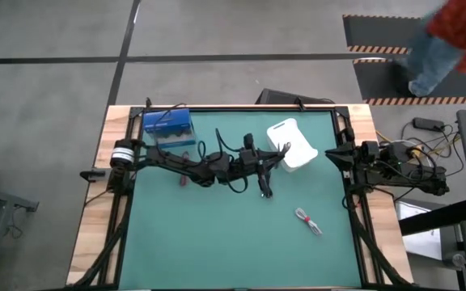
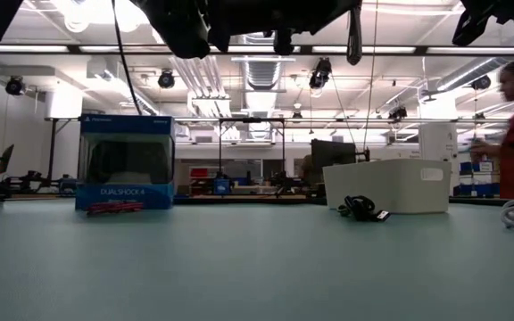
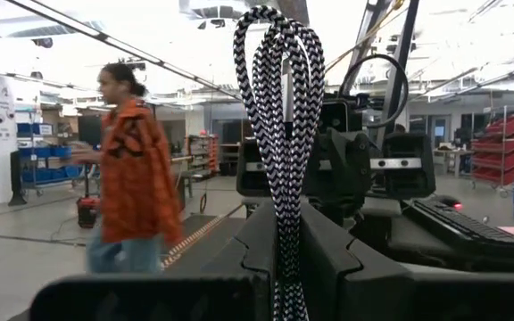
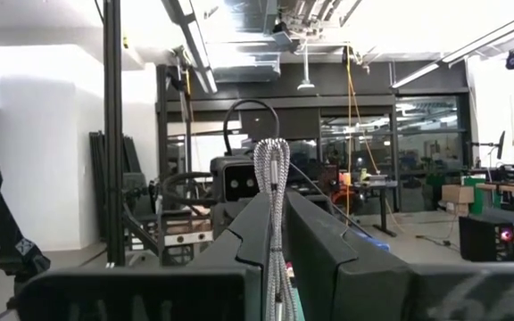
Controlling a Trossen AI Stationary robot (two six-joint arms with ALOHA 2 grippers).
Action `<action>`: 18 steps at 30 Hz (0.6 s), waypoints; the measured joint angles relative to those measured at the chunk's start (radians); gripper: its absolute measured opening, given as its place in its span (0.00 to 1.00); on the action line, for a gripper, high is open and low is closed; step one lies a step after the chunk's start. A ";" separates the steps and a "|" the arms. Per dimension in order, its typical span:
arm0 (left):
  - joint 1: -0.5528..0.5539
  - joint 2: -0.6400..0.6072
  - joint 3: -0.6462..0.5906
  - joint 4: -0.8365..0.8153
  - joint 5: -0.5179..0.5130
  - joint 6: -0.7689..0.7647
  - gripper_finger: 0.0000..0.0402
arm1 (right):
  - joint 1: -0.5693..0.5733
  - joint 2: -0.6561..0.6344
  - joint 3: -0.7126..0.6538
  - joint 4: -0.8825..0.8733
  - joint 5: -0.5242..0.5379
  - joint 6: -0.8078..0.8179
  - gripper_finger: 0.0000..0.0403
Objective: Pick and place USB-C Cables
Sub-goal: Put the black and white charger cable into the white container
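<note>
Three cables (image 1: 183,179) (image 1: 265,191) (image 1: 307,221) lie loose; left tool (image 3: 284,245), right tool (image 4: 276,234) each pinch one cable (image 3: 280,107) (image 4: 272,169).

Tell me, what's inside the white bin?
From above, the bin shows only bare white inside, no cable. In the low view its wall hides the inside; a black cable lies on the table in front of it.
</note>
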 joint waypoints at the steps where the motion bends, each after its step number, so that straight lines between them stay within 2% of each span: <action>1: 0.000 -0.005 -0.007 0.001 0.000 0.000 0.03 | 0.000 0.000 0.000 -0.003 -0.001 0.000 0.07; 18: -0.002 -0.013 -0.029 -0.045 0.000 -0.009 0.03 | 0.000 0.000 0.000 -0.028 -0.001 -0.004 0.07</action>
